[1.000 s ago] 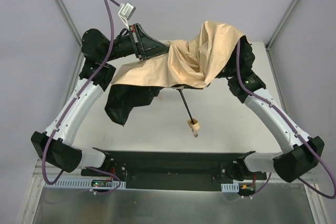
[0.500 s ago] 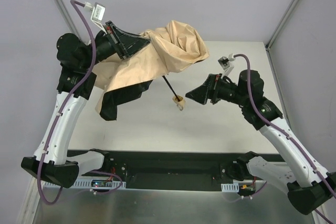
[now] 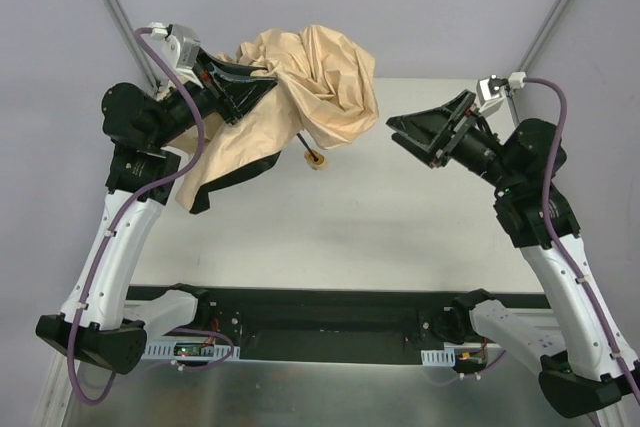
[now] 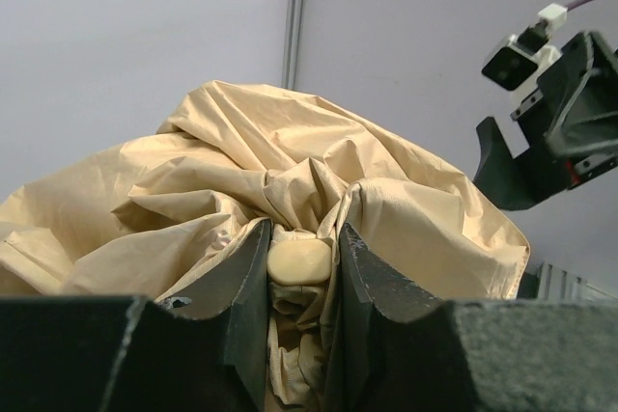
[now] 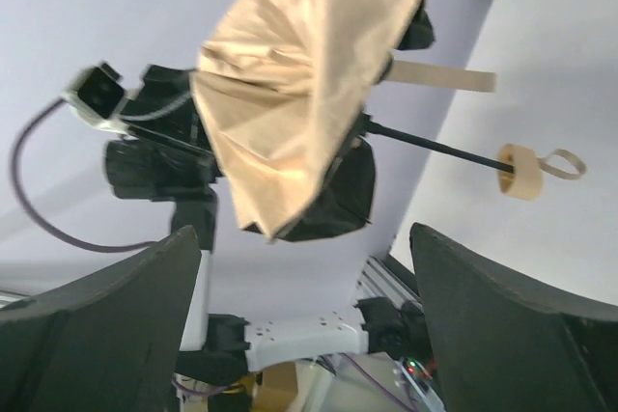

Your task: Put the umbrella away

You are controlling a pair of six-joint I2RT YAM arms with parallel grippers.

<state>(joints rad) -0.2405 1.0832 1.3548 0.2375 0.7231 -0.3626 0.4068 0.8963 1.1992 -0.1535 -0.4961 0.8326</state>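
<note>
Top external: right gripper (image 3: 397,131) released umbrella (image 3: 322,75) (jaws wide).

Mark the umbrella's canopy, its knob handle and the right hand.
canopy (image 3: 325,77): top view, bunched tan fabric.
knob handle (image 3: 315,159): top view, the pale knob itself.
right hand (image 3: 398,133): top view, midway between open fingertips.

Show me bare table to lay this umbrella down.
Bare: the middle of the table, between the arms, from the black base rail up to the handle. Crowded: far left, where the left gripper holds the umbrella; the open right gripper hovers far right.
</note>
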